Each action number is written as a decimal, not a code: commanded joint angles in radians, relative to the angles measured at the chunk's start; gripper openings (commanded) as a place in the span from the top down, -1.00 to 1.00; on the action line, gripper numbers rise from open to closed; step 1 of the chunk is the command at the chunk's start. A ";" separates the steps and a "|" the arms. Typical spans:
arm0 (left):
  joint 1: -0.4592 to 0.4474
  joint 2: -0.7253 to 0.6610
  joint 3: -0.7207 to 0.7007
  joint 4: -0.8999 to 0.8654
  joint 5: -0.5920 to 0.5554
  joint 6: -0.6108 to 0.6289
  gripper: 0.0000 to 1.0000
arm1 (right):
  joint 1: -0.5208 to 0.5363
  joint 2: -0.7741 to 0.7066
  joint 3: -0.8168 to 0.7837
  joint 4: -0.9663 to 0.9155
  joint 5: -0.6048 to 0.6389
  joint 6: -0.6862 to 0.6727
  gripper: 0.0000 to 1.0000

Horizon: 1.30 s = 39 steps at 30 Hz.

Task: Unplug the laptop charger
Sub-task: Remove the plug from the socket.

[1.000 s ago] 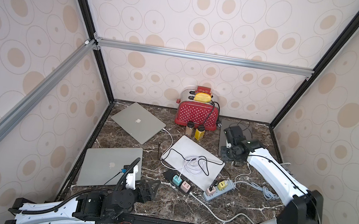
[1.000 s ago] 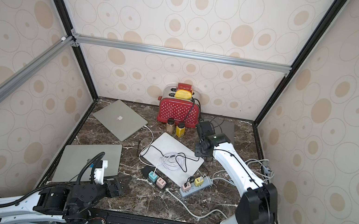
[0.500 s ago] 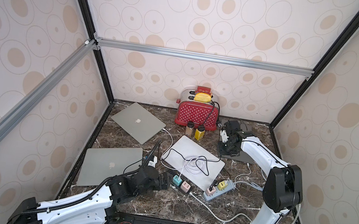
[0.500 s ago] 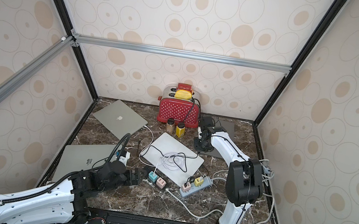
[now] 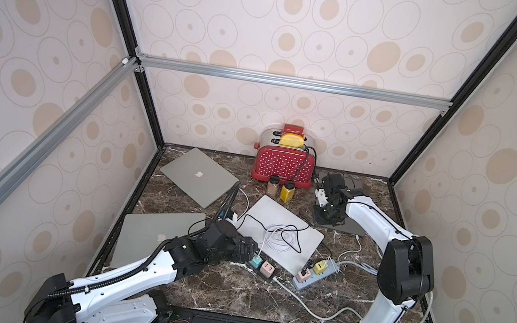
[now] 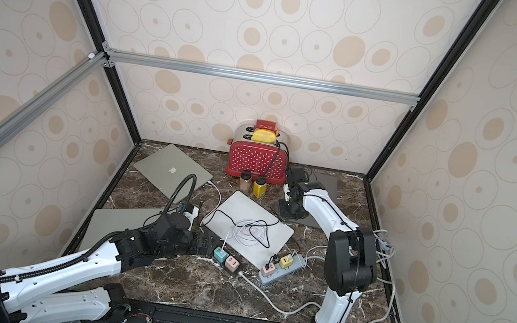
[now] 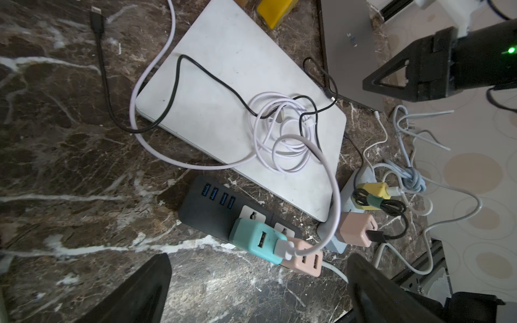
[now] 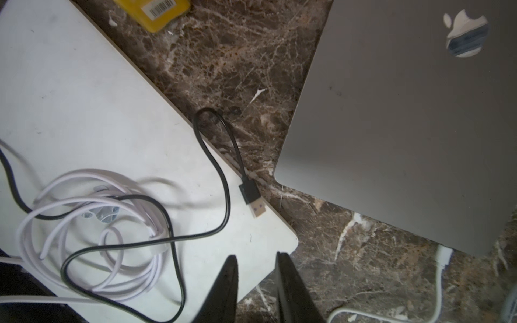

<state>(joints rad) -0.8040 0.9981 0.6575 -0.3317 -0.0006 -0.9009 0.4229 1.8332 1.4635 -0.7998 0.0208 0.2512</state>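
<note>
A teal charger (image 7: pixel 256 240) with a white cable (image 7: pixel 282 131) plugged into it sits on a black power strip (image 7: pixel 209 207), next to a pink charger (image 7: pixel 303 258). My left gripper (image 7: pixel 257 282) is open wide just short of them, nothing between its fingers; in a top view it (image 5: pixel 249 251) nearly touches the teal charger (image 5: pixel 256 261). My right gripper (image 8: pixel 258 276) hovers over the corner of the white laptop (image 8: pixel 84 112), jaws a narrow gap apart and empty. A white plug (image 8: pixel 443 256) sits in the grey laptop's (image 8: pixel 405 125) edge. A loose black USB end (image 8: pixel 251 198) lies nearby.
A light blue power strip (image 5: pixel 316 277) carries yellow and pink chargers with tangled cables. A red toaster (image 5: pixel 284 166) and two jars (image 5: pixel 281 188) stand at the back. Two more closed laptops lie at the left (image 5: pixel 198 175) (image 5: pixel 150 236).
My left arm has reached from the front edge up to the black power strip. The right arm's elbow has swung upright, and its jaws have parted a little.
</note>
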 commanded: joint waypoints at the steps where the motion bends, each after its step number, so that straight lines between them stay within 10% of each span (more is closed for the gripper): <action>1: 0.012 -0.011 0.036 -0.077 0.009 0.052 -0.98 | 0.000 -0.040 0.003 -0.054 0.009 -0.014 0.37; 10: 0.134 0.057 -0.067 0.019 0.154 0.072 -0.98 | 0.237 -0.432 -0.218 0.069 -0.128 -0.070 0.18; 16: 0.138 0.172 -0.027 0.003 0.155 0.122 -0.98 | 0.381 -0.602 -0.617 0.502 -0.292 0.130 0.09; 26: 0.163 0.270 -0.024 0.072 0.201 0.124 -0.98 | 0.599 -0.492 -0.677 0.621 -0.175 0.085 0.03; 39: 0.164 0.313 0.001 0.071 0.214 0.139 -0.98 | 0.619 -0.418 -0.640 0.549 -0.085 0.042 0.05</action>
<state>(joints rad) -0.6460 1.3075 0.6258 -0.2687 0.2043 -0.7864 1.0374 1.3968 0.7956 -0.2089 -0.0868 0.3195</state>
